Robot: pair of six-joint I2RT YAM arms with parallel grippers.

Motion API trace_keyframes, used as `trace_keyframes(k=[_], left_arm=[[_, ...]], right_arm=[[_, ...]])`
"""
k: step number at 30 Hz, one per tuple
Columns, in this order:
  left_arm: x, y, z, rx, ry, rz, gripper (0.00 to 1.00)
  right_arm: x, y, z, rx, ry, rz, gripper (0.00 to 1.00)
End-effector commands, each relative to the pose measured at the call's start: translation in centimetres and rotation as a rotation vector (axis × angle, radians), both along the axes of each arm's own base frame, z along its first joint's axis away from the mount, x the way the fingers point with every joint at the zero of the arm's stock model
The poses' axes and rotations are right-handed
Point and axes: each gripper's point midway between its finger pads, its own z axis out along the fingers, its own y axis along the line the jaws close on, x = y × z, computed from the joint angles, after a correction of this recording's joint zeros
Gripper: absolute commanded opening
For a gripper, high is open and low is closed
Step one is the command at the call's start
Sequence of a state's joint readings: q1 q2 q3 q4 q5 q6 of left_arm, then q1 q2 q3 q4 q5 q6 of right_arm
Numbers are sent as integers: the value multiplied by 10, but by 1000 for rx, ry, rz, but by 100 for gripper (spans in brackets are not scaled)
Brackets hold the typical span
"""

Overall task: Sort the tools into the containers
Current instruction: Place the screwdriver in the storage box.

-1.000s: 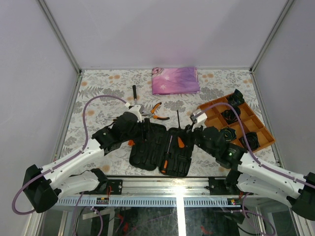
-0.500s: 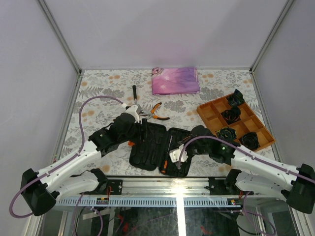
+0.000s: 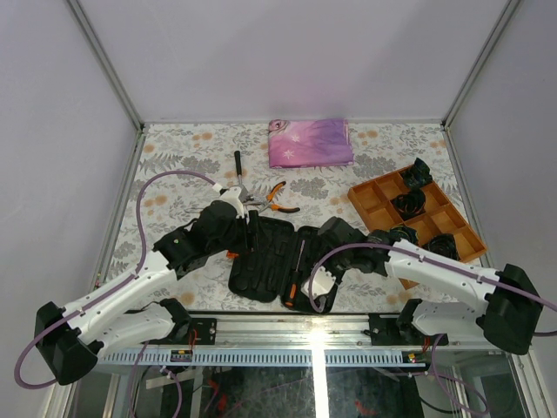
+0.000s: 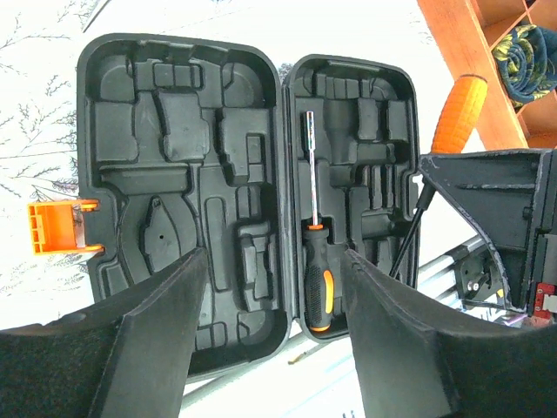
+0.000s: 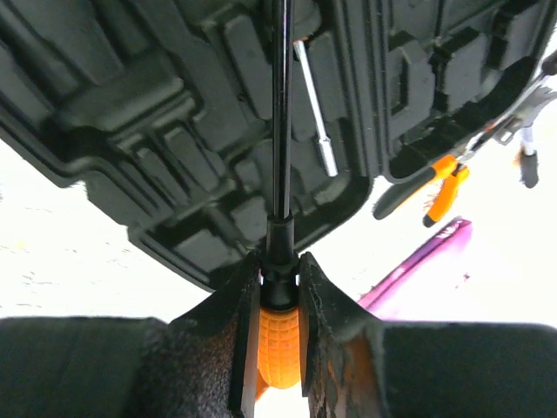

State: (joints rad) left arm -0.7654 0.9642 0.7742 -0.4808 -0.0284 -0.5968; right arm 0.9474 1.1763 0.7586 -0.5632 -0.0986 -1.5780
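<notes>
The black tool case (image 3: 261, 261) lies open near the table's front edge, with one orange-and-black screwdriver (image 4: 317, 287) seated in its right half. My right gripper (image 5: 278, 261) is shut on a second screwdriver (image 5: 279, 344) at its black collar. It hangs above the case's right half (image 3: 331, 246), and the shaft (image 4: 407, 233) slants down toward the moulded slots. My left gripper (image 4: 275, 254) stands open and empty above the case's far left part (image 3: 250, 225). Orange-handled pliers (image 3: 277, 197) and a black-handled hammer (image 3: 237, 163) lie on the table just beyond the case.
A folded pink-purple cloth (image 3: 311, 142) lies at the back centre. An orange divided tray (image 3: 376, 202) with black coiled bundles sits at the right. One orange latch (image 4: 52, 228) juts from the case's left edge. The metal rail runs along the near edge.
My right arm has come down lower over the case's right half, turning the held screwdriver around. The left arm has barely shifted.
</notes>
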Motion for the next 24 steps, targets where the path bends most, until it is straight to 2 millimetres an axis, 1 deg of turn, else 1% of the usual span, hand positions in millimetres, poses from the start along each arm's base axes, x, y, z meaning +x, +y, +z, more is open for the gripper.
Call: trace_keyframes(k=[1, 9, 14, 18, 21, 24], left_arm=[[4, 2, 10, -17, -20, 28, 62], [2, 4, 11, -16, -20, 30, 62], [2, 4, 10, -12, -21, 28, 62], [3, 2, 12, -18, -23, 26, 62], [3, 1, 12, -22, -24, 23, 62], [3, 2, 11, -19, -22, 22, 62]], right_arm=[[16, 10, 22, -70, -95, 105, 3], [12, 16, -1, -142, -46, 152, 4], [8, 14, -16, -193, -2, 165, 5], [10, 12, -24, -227, 5, 170, 8], [11, 14, -28, -235, 8, 171, 14], [13, 17, -32, -239, 9, 171, 24]])
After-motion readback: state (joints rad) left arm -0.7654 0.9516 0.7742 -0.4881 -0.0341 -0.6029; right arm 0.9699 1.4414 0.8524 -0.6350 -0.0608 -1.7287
